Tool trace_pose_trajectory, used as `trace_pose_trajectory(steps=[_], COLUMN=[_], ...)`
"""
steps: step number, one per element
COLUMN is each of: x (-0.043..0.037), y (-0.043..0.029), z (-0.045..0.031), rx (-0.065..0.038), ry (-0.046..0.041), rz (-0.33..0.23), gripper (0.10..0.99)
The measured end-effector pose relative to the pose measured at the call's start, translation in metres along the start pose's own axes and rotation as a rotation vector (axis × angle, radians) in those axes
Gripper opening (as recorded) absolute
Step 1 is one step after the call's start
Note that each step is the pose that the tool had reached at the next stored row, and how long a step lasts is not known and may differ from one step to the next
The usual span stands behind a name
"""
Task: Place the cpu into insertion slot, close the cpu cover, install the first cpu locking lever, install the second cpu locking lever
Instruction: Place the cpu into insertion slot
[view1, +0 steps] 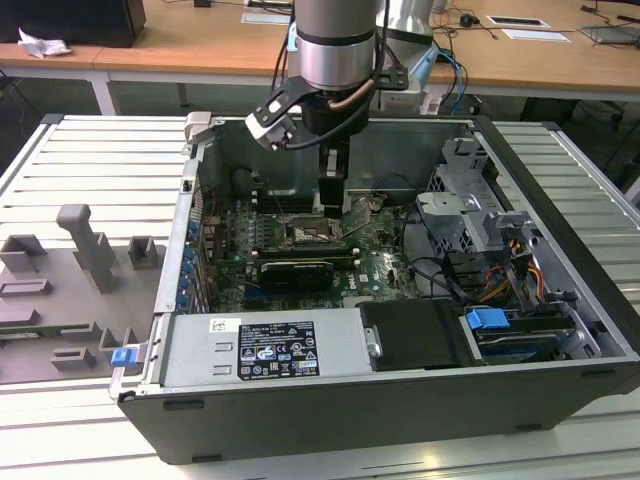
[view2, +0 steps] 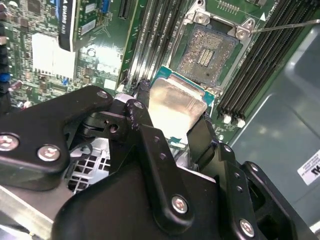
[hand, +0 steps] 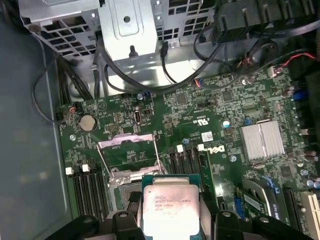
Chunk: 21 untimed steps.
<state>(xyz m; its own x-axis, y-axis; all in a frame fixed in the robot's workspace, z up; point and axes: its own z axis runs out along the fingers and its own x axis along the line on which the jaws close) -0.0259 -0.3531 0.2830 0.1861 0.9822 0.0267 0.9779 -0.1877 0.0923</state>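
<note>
The black two-fingered gripper (view1: 333, 195) hangs inside the open dark grey computer case (view1: 400, 420) in the exterior view. It is low over the green circuit board (view1: 385, 265) and close above the square black, silver-rimmed insertion slot (view1: 305, 235).

In the second wrist view the gripper (view2: 171, 114) is clamped on two opposite edges of the small, flat, square, dull silver-topped cpu (view2: 177, 102). The chip is not seated; it hovers just beside the insertion slot (view2: 207, 52), whose contacts lie bare.

In the first wrist view the cpu (hand: 170, 210) turns its metal top away from the board. The thin silver frame of the cpu cover (hand: 127, 143) is swung open.

This looks like the placing step. It calls for the chip to be centred over the socket, kept flat and lowered gently. Being square, the chip has no long axis; its edges run roughly parallel to the slot's.
</note>
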Motion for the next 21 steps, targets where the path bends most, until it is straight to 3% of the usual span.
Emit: trace_pose_trajectory(steps=[7, 16, 21], x=[0.0009, 0.0007, 0.0004], y=[-0.0017, -0.0025, -0.0042], z=[0.0151, 0.0240, 0.0266], rx=[0.000, 0.000, 0.002], ry=[0.0010, 0.0013, 0.0037], rz=[-0.009, -0.012, -0.042], gripper=[0.541, 0.541, 0.541])
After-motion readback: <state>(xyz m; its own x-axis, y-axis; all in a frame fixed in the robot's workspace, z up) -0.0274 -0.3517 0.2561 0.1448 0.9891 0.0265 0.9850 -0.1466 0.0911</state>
